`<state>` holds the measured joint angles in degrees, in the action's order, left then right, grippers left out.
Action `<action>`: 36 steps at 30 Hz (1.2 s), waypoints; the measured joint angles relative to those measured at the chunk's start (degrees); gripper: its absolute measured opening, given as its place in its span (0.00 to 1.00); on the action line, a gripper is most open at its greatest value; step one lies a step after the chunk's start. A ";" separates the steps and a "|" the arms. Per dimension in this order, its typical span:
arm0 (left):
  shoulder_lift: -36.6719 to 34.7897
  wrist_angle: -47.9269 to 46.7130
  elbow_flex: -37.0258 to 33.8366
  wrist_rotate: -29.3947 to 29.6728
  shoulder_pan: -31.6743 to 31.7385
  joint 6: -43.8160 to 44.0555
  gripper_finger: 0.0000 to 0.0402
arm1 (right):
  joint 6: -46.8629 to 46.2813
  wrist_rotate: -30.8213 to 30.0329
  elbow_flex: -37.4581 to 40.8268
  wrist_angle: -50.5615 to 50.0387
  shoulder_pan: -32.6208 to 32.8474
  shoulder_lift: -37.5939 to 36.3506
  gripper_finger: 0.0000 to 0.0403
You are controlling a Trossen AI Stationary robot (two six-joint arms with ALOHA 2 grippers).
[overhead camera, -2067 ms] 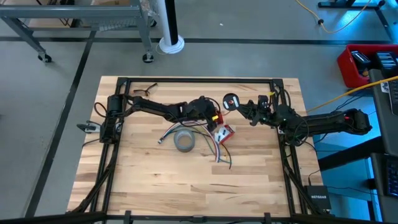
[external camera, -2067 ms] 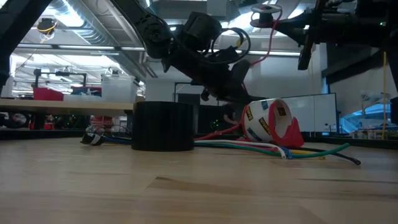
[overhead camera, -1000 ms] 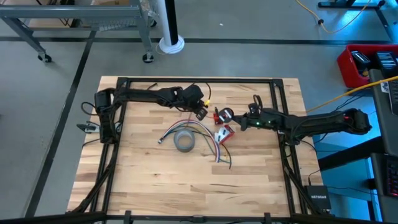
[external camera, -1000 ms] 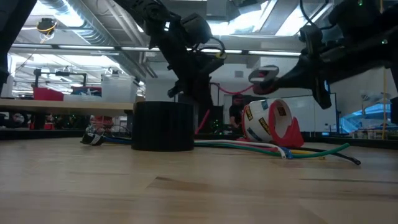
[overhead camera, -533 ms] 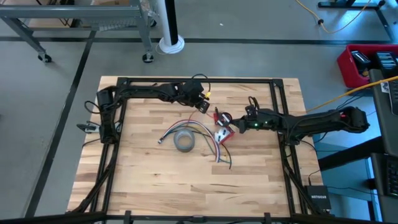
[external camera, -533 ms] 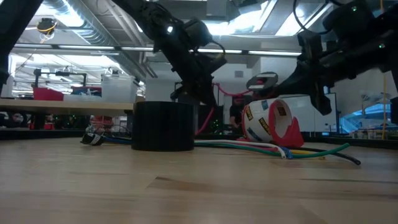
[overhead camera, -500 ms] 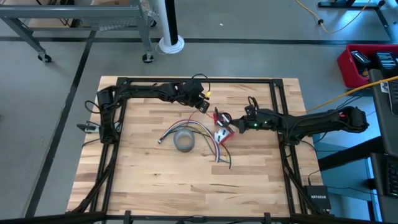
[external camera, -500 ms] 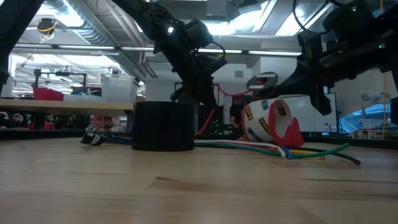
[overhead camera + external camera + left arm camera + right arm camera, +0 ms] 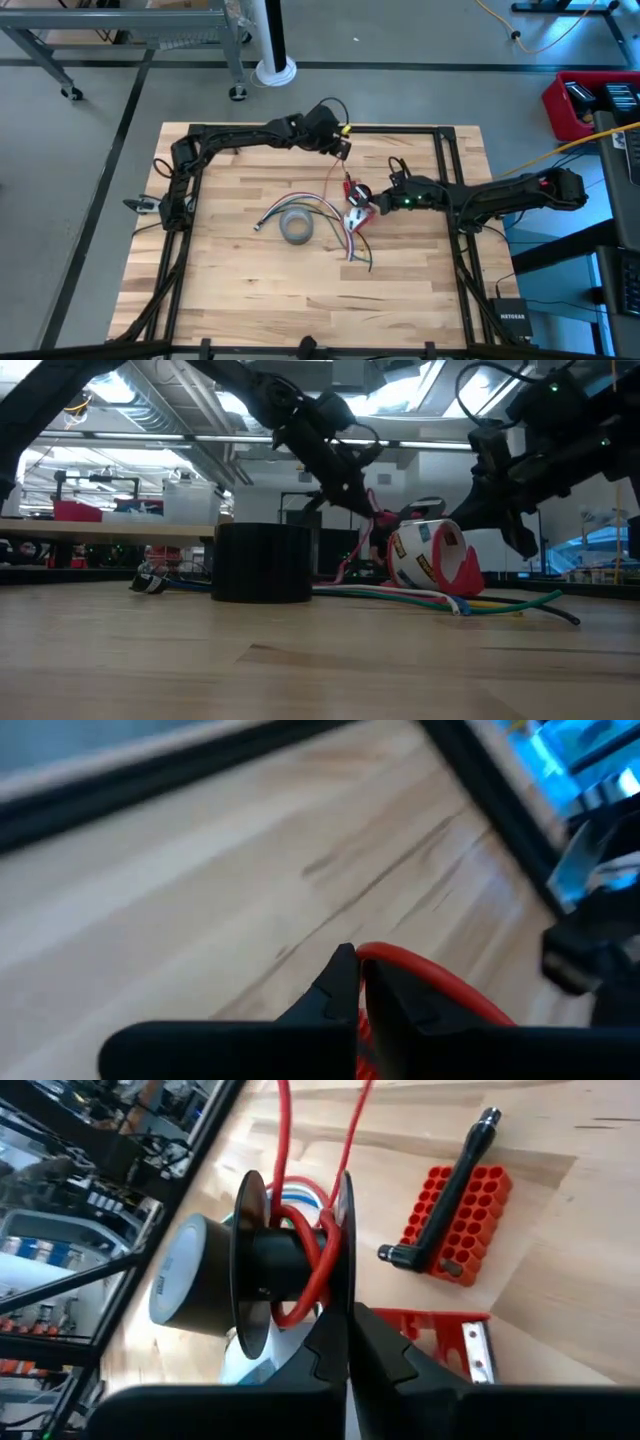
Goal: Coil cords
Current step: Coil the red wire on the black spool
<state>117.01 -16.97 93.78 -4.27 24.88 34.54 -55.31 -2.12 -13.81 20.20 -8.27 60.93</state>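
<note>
Nearest the low camera, a dark tape roll (image 9: 263, 563) stands on the wooden table (image 9: 250, 290), with loose coloured wires (image 9: 480, 603) beside it. Mid-table, the right gripper (image 9: 375, 200) is clamped on a black spool (image 9: 275, 1263) wound with red wire (image 9: 305, 1270), just above a red tape dispenser (image 9: 435, 557). Toward the far edge, the left gripper (image 9: 343, 143) pinches that wire's other end with closed jaws.

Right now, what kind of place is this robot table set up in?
Probably a workshop or robotics lab: a bare concrete floor around the wooden table, exposed ceiling ducts overhead, and benches with equipment in the room behind.
</note>
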 joint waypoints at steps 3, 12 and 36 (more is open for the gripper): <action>0.00 -0.05 2.34 0.01 0.17 0.01 0.00 | 0.10 -2.69 -3.45 -6.00 0.02 0.00 0.00; 0.01 -0.71 4.69 0.15 -0.23 -0.60 0.00 | 2.41 -10.75 -13.49 -18.03 0.02 0.11 0.00; 0.02 -10.92 4.69 -1.86 0.75 -2.49 0.00 | 5.08 -25.53 -26.06 -48.14 0.02 0.09 0.00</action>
<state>117.03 -27.90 98.48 -6.13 25.63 32.06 -50.23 -27.66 -39.87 -27.94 -8.25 61.01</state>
